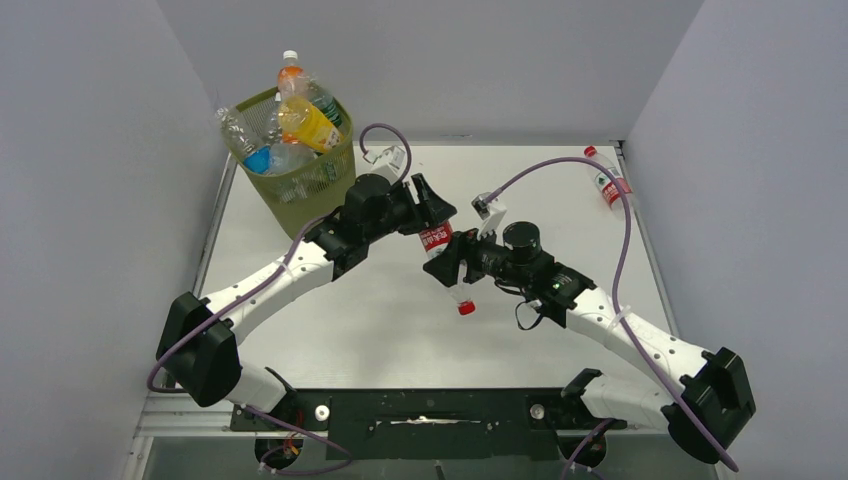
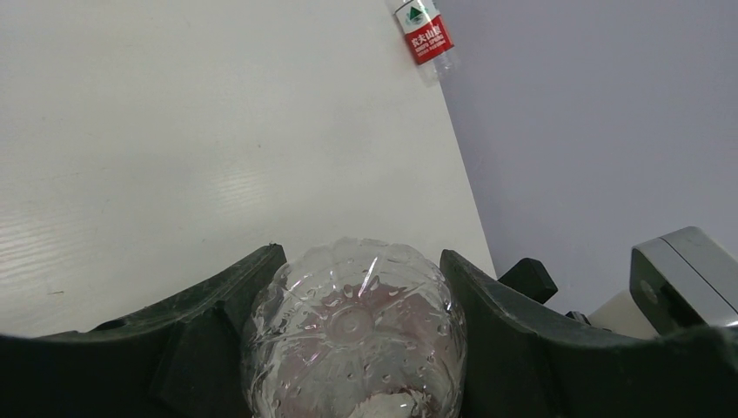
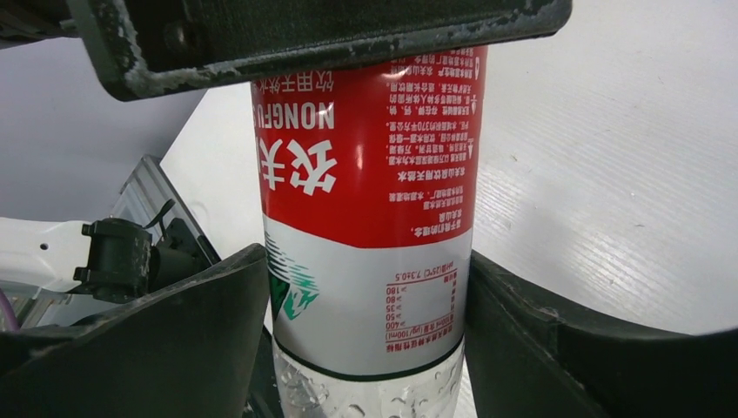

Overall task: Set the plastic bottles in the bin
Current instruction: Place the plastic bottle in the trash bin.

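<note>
Table: white, with grey walls around it.
Bin: olive mesh, standing in the far left corner beyond my left arm.
Piled bottles: they fill the bin and stick out above its rim.
Held bottle: red label, tilted over the middle of the table, its red cap pointing toward my bases.
Lone bottle: lying at the far right edge, well apart from both claws.
Left claw: clamped on the held bottle's clear base.
Right claw: my fingers flank the label; I cannot tell whether they press on it.
</note>
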